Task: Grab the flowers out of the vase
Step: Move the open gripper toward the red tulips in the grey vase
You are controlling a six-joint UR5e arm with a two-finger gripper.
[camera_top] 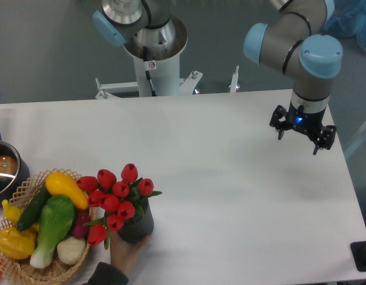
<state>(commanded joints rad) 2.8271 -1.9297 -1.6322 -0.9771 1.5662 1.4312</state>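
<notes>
The vase [136, 227] sits near the front edge of the white table [230, 196], a dark ribbed cylinder, and the flowers [116, 200] are in it: red tulip buds bunched above its rim and spilling to its left, green leaves poking out around them. A person's hand [124, 254] reaches in from the front edge just below the vase and cups its base, fingers touching the dark wall. Right against the vase's left side is the wicker basket [24, 272], loaded with a yellow squash [65, 187], a dark cucumber [33, 209] and a pale green leafy vegetable [52, 224]; the lowest tulips overlap its rim. Further left of the vase, at the table's edge, stands a metal pot [5, 169] with a blue handle. The gripper [300, 132] is well apart from the vase, far off to its right and toward the back of the table, hanging from the arm with a blue light showing on its body; its fingers point down over bare tabletop, holding nothing, and the jaws are spread open. The arm's base [152, 53] stands behind the table, beyond the vase.
</notes>
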